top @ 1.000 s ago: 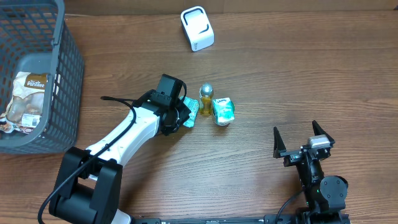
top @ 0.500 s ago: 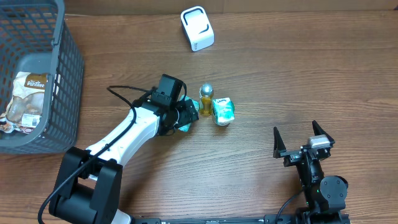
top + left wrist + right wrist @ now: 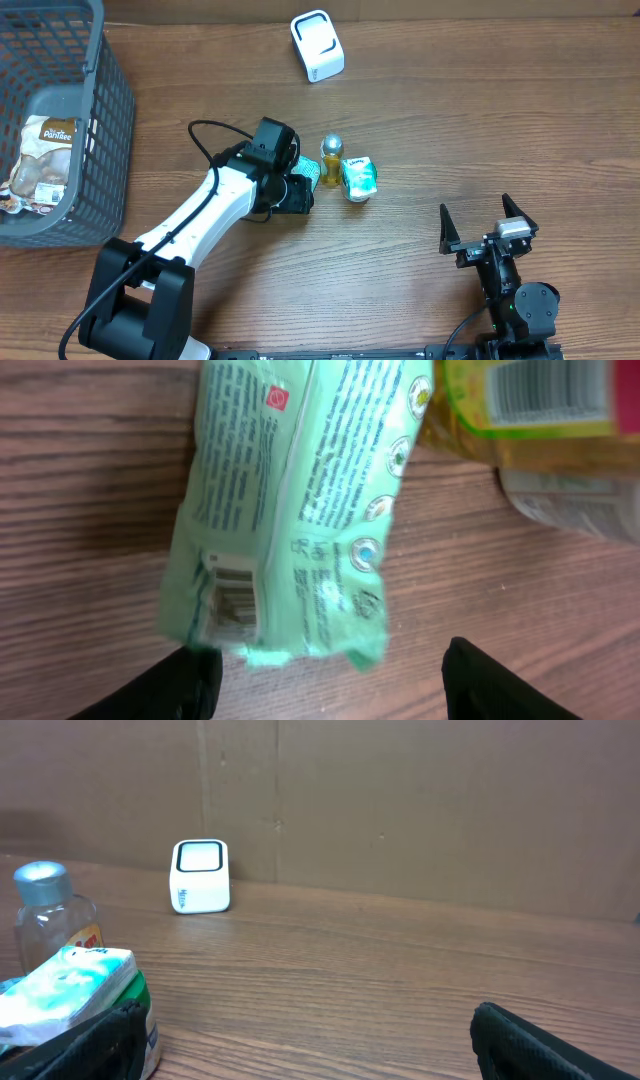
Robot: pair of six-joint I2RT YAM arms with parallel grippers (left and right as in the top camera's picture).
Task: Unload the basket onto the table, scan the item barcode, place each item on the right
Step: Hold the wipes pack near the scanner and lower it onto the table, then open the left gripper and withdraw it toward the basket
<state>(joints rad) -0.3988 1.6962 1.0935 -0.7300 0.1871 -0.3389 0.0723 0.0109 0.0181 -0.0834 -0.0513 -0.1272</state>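
A green packet (image 3: 290, 510) lies flat on the wooden table, its barcode (image 3: 230, 595) facing up near its lower left corner. My left gripper (image 3: 330, 682) is open, with the packet's near end just ahead of the fingertips (image 3: 185, 685) and no grip on it. From overhead the left gripper (image 3: 298, 192) sits just below the packet (image 3: 308, 170). The white scanner (image 3: 317, 46) stands at the far middle of the table. My right gripper (image 3: 483, 222) rests open and empty at the near right, and its wrist view shows the scanner (image 3: 201, 875) far off.
A small bottle with a silver cap (image 3: 331, 155) and a green-and-white pack (image 3: 358, 178) stand right of the packet. A grey basket (image 3: 110, 110) holding a snack bag (image 3: 42, 160) fills the far left. The bottle's yellow label (image 3: 530, 400) lies close to the packet.
The left gripper has opened and let go of the green packet, then drawn back a little toward the near side. The packet now lies on the table. The right arm has not moved.
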